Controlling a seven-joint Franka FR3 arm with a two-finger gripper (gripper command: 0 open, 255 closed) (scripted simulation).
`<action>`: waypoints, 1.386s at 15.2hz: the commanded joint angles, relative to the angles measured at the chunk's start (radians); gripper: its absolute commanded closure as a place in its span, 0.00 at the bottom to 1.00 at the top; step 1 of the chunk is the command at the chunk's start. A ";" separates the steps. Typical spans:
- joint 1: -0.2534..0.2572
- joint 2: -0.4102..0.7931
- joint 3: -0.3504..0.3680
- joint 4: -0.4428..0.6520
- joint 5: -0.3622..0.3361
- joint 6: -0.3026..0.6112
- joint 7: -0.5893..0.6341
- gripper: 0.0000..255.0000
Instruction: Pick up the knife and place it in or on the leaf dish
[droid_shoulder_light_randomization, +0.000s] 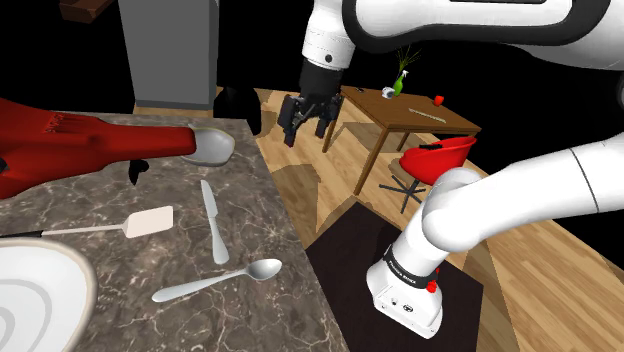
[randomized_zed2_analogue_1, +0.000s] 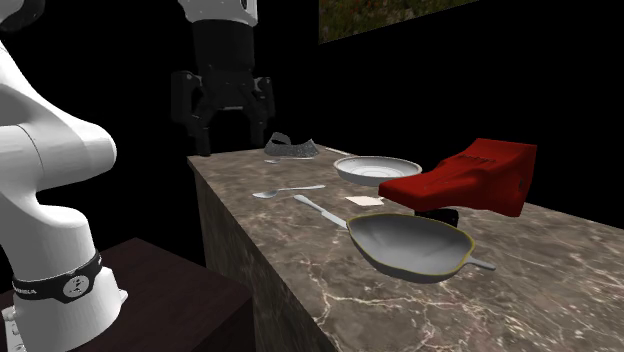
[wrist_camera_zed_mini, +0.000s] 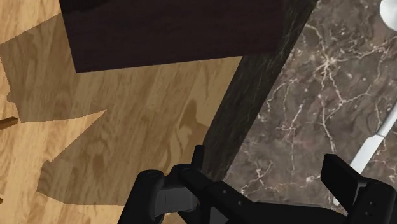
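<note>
The knife (droid_shoulder_light_randomization: 212, 222) is pale grey and lies flat on the dark marble counter (droid_shoulder_light_randomization: 270, 215), between a spatula and a spoon; it also shows in the second exterior view (randomized_zed2_analogue_1: 322, 211). The leaf dish (droid_shoulder_light_randomization: 210, 146) is a pale shallow bowl with a pointed tip (randomized_zed2_analogue_1: 410, 245), resting beside a red object. My black gripper (droid_shoulder_light_randomization: 307, 128) hangs open and empty in the air just past the counter's edge (randomized_zed2_analogue_1: 222, 125). In the wrist view the gripper (wrist_camera_zed_mini: 254, 197) straddles that edge, with the knife's blade (wrist_camera_zed_mini: 375, 137) beside one finger.
A spoon (droid_shoulder_light_randomization: 218, 280), a spatula (droid_shoulder_light_randomization: 130, 224), a white plate (droid_shoulder_light_randomization: 40, 300) and a large red object (droid_shoulder_light_randomization: 80, 145) share the counter. A grey item (randomized_zed2_analogue_1: 290, 148) lies at its far end. Below are a dark mat (wrist_camera_zed_mini: 172, 32), a wooden table (droid_shoulder_light_randomization: 410, 115) and a red chair (droid_shoulder_light_randomization: 440, 160).
</note>
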 joint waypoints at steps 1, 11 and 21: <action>0.001 0.048 0.057 0.006 0.025 0.046 0.083 0.00; -0.045 0.364 0.318 0.127 0.017 0.249 0.485 0.00; -0.077 0.606 0.430 0.193 -0.119 0.391 0.729 0.00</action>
